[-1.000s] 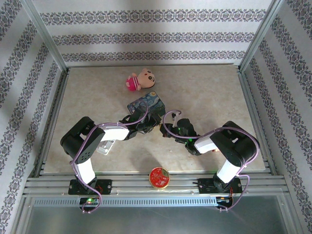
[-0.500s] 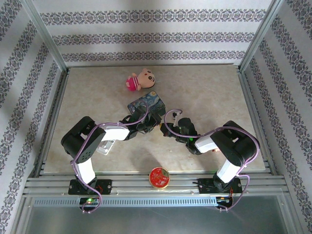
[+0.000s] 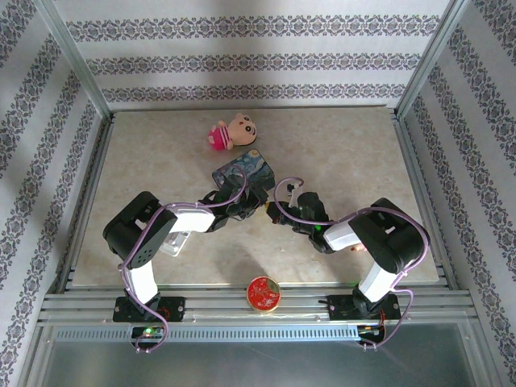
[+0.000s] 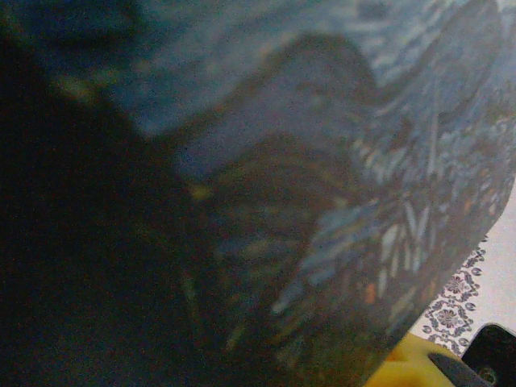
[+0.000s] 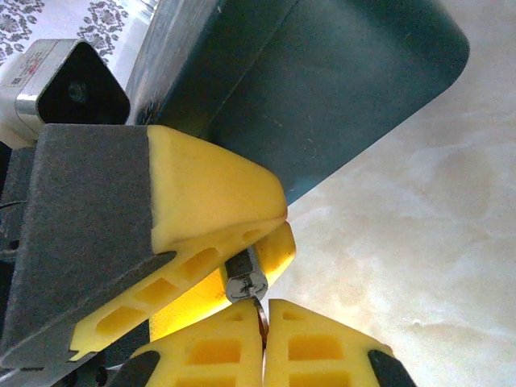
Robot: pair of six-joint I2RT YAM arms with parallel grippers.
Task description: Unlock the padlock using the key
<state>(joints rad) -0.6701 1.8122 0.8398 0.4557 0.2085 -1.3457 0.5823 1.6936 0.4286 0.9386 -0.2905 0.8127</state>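
Note:
The small padlock shows its silvery keyhole end between the yellow fingers of my left gripper, which is shut on it. The thin grey key is pinched in my right gripper, which is shut. The key's tip touches the keyhole. From above, the left gripper and right gripper meet tip to tip at mid-table, and the padlock and key are too small to make out there.
The blue painted tin lies just behind the grippers and blurs the left wrist view as a close tin wall. A pink plush toy lies farther back. A round red tin sits on the front rail, and a clear block lies under the left arm.
The right wrist has crept slightly toward the far side. Both grips are the same as before.

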